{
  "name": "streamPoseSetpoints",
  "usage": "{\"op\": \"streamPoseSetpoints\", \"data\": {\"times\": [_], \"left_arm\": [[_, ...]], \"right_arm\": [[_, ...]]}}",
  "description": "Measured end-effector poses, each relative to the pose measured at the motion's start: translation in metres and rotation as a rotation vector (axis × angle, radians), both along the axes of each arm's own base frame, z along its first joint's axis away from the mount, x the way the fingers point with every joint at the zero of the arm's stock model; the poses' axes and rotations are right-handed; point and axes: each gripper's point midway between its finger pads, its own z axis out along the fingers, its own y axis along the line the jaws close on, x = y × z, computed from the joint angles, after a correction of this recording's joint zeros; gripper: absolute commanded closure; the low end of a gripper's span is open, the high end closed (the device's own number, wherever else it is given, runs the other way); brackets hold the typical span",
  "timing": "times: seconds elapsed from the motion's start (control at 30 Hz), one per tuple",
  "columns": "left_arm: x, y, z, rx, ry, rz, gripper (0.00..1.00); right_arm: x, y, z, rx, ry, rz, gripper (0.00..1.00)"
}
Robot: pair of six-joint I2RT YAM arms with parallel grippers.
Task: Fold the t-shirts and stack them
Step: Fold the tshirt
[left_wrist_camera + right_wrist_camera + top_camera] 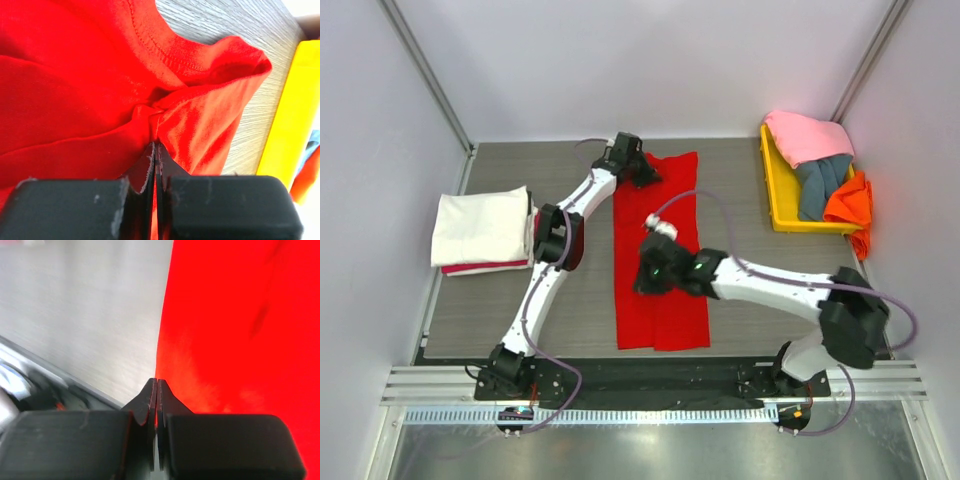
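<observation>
A bright red t-shirt (665,305) lies as a long narrow strip down the middle of the table. My left gripper (645,172) is at its far end, shut on a bunched fold of red cloth by the collar (165,55); in the left wrist view the gripper (156,145) pinches the cloth. My right gripper (645,286) is over the strip's left-middle and is shut (156,381) above the red shirt's (235,330) left edge, with nothing between the jaws. A folded cream-white shirt (480,226) sits on a pink-red one (485,267) at the left.
A yellow tray (772,190) at the far right holds pink (808,136), grey-blue (820,182) and orange (850,205) shirts; the tray also shows in the left wrist view (290,125). The metal rail (650,385) runs along the near edge. White walls enclose the table.
</observation>
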Motion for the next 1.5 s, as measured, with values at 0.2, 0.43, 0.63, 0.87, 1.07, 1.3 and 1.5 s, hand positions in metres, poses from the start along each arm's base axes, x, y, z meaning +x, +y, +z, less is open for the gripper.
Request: {"op": "streamPoseSetpoints", "data": {"times": [0.2,0.43,0.63,0.87,1.07,1.3,1.5], "left_arm": [[0.0,-0.007,0.003,-0.04,-0.005,-0.016,0.95],[-0.012,-0.012,0.019,-0.083,-0.003,-0.075,0.7],[-0.052,-0.003,0.096,-0.1,-0.043,-0.138,0.67],[-0.167,0.011,0.181,-0.038,-0.167,-0.207,0.7],[-0.287,-0.026,0.134,0.076,-0.106,-0.367,0.7],[-0.371,-0.038,0.066,0.214,0.017,-0.454,0.73],[-0.402,-0.062,0.052,0.227,0.018,-0.473,0.76]], "right_arm": [[0.104,-0.089,0.081,0.102,-0.207,-0.25,0.6],[0.174,-0.186,0.078,0.024,-0.261,-0.44,0.55],[0.234,-0.212,0.045,0.053,-0.174,-0.471,0.42],[0.301,-0.218,-0.006,0.161,-0.089,-0.47,0.44],[0.347,-0.21,-0.038,0.228,-0.057,-0.454,0.45],[0.387,-0.199,-0.052,0.299,-0.069,-0.441,0.46],[0.414,-0.196,-0.054,0.34,-0.101,-0.453,0.55]]}}
